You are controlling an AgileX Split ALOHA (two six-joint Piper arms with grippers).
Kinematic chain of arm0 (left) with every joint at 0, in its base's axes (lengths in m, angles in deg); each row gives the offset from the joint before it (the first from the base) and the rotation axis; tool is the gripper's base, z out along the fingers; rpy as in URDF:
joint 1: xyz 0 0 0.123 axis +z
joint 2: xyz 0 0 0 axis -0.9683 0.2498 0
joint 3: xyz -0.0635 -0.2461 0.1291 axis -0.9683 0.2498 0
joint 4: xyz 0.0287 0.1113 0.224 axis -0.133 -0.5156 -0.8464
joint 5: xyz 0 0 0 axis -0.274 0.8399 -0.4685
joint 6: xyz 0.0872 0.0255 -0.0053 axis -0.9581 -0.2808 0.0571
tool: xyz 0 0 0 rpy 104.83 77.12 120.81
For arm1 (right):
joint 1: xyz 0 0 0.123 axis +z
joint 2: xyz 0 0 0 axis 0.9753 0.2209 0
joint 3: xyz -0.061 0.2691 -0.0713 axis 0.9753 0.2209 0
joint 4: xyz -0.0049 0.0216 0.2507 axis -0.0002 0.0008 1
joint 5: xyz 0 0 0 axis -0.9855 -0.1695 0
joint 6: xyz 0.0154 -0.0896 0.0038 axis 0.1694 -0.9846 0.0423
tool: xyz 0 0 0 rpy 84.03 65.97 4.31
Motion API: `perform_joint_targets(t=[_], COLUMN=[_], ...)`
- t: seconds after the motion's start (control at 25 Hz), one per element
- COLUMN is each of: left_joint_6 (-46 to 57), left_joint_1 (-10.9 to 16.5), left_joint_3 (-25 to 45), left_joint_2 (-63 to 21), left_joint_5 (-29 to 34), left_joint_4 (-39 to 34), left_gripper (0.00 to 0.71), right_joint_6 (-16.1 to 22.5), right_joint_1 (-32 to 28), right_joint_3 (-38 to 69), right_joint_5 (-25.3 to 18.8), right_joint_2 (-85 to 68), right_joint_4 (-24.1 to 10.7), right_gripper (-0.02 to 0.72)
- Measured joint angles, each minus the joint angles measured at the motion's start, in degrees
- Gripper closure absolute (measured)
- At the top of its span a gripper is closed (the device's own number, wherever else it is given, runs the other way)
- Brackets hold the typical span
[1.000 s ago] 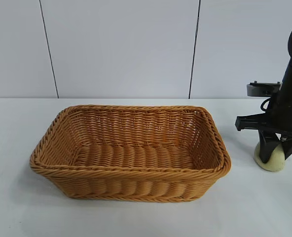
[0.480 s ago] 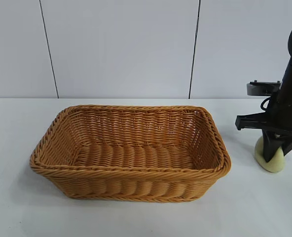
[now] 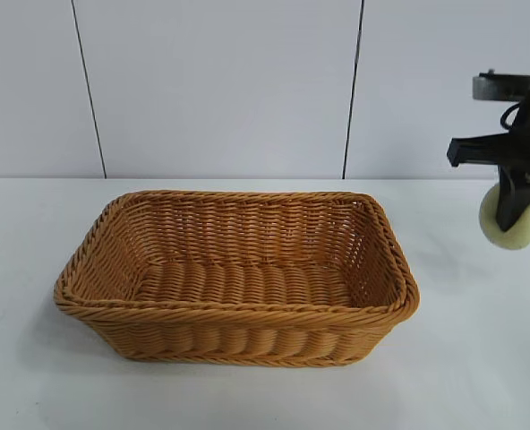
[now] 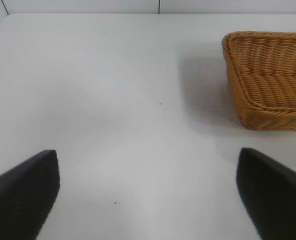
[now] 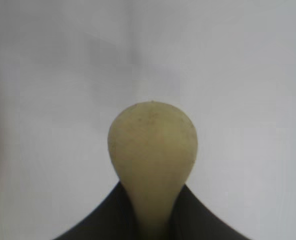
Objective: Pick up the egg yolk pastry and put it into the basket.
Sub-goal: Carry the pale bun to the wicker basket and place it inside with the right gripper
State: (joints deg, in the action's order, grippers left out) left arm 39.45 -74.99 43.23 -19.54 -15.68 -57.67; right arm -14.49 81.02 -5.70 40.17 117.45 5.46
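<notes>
Golden-brown woven basket [image 3: 238, 309], pale cream-yellow pastry [image 3: 502, 231], white table [image 3: 462, 376].

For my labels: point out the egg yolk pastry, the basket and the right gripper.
egg yolk pastry [image 3: 507, 235], exterior view, lower rounded side.
basket [image 3: 238, 313], exterior view, near braided rim.
right gripper [image 5: 153, 212], right wrist view, between fingers.

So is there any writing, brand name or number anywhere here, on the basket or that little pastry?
None. The basket is plain wicker, the pastry in the right gripper is bare, and the table and wall panels carry no label, number or sign.
</notes>
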Motion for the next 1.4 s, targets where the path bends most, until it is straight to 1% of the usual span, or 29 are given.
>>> perform_joint_targets(t=[0.08, 0.16, 0.28, 0.44, 0.56, 0.76, 0.8, 0.92, 1.08, 1.2, 1.4], left_joint_6=[0.0, 0.0, 0.0, 0.0, 0.0, 0.0, 0.0, 0.0, 0.0, 0.0, 0.0], left_joint_1=[0.0, 0.0, 0.0, 0.0, 0.0, 0.0, 0.0, 0.0, 0.0, 0.0, 0.0], left_joint_3=[0.0, 0.0, 0.0, 0.0, 0.0, 0.0, 0.0, 0.0, 0.0, 0.0, 0.0], left_joint_2=[0.0, 0.0, 0.0, 0.0, 0.0, 0.0, 0.0, 0.0, 0.0, 0.0, 0.0], left_joint_5=[0.0, 0.0, 0.0, 0.0, 0.0, 0.0, 0.0, 0.0, 0.0, 0.0, 0.0], left_joint_4=[0.0, 0.0, 0.0, 0.0, 0.0, 0.0, 0.0, 0.0, 0.0, 0.0, 0.0], left_gripper=[0.018, 0.018, 0.018, 0.018, 0.018, 0.018, 0.018, 0.018, 0.018, 0.018, 0.018], right_joint_6=[-0.2, -0.4, -0.1, 2.0, 3.3, 6.1, 6.5, 7.9, 8.7, 8.9, 9.0], right_joint_1=[1.8, 5.0, 10.2, 18.0, 23.4, 30.1, 30.9, 33.1, 34.5, 34.6, 34.6], right_joint_3=[0.0, 0.0, 0.0, 0.0, 0.0, 0.0, 0.0, 0.0, 0.0, 0.0, 0.1], right_joint_5=[0.1, 0.5, 2.5, 4.6, 7.5, 11.7, 12.7, 17.6, 21.7, 22.8, 22.9], right_joint_2=[-0.7, -0.8, -0.8, -0.8, -0.8, -0.6, -0.3, 1.6, 6.2, 10.1, 15.0], right_joint_4=[0.4, 0.6, 1.0, 1.0, 1.2, 1.2, 1.2, 1.2, 1.2, 1.2, 1.4], right_gripper=[0.625, 0.625, 0.625, 0.625, 0.626, 0.626, 0.626, 0.626, 0.626, 0.626, 0.626])
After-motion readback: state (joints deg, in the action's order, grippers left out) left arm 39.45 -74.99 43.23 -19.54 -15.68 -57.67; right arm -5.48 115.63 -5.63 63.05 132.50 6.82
